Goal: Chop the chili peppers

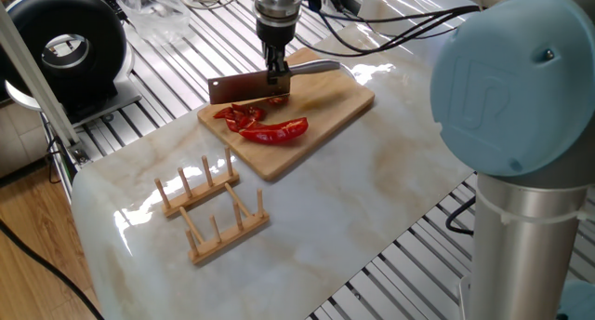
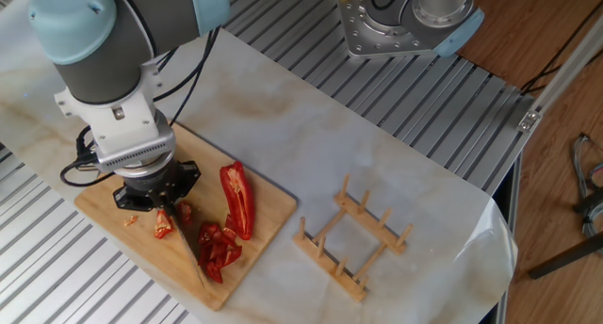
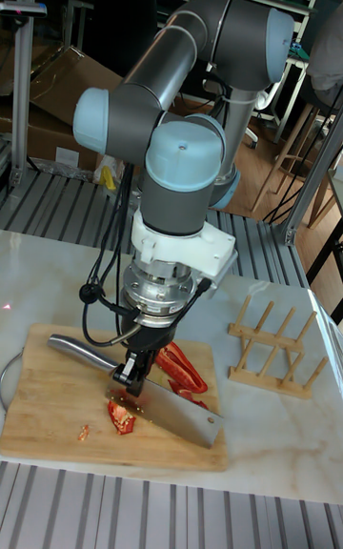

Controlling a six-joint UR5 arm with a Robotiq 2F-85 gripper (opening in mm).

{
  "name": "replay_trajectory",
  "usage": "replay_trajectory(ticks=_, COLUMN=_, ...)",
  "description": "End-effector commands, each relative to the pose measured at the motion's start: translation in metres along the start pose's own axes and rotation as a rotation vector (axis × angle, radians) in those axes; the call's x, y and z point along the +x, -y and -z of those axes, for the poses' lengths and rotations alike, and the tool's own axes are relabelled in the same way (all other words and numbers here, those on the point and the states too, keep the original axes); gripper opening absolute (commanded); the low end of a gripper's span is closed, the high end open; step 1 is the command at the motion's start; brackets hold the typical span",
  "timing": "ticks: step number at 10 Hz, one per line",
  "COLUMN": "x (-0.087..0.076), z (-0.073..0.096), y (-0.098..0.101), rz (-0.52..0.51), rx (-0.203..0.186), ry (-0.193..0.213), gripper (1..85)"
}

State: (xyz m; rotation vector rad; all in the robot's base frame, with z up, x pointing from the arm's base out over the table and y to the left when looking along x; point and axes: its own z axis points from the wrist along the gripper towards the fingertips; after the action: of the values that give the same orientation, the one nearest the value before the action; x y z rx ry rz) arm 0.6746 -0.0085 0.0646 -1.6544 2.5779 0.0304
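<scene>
Glossy red chili peppers [image 1: 263, 123] on my rectangular wooden cutting board [image 1: 344, 104].

I see one long curved half and a clump of cut pieces mid-board, plus small red bits [image 3: 121, 414] beside the blade. My jaws are clamped on the steel-handled cleaver [image 3: 170, 412], its blade over the board. A slotted wooden rack [image 2: 350, 241] stands well apart on the marble table [image 1: 353, 199].

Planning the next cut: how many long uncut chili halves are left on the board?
1 clearly: the long chili half at the cutting board's edge nearest the wooden rack. Beside it is a pile of cut pieces against the cleaver; the blade may hide more.
</scene>
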Motion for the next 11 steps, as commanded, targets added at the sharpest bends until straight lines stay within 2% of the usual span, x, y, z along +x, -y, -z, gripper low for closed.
replay_trajectory(ticks=1, x=0.001, z=0.018, y=-0.004, rz=-0.030, rx=0.003, ry=-0.014, gripper=1.3)
replay_trajectory(ticks=3, x=-0.002, z=0.039, y=-0.013, rz=-0.067, rx=-0.001, ry=-0.025, gripper=1.3)
replay_trajectory(ticks=5, x=-0.008, z=0.049, y=-0.031, rz=-0.095, rx=-0.045, ry=-0.011, gripper=1.3)
replay_trajectory(ticks=6, x=-0.011, z=0.051, y=-0.035, rz=-0.121, rx=-0.054, ry=0.001, gripper=1.3)
replay_trajectory(ticks=11, x=-0.032, z=0.039, y=-0.012, rz=-0.180, rx=0.002, ry=0.013, gripper=1.3)
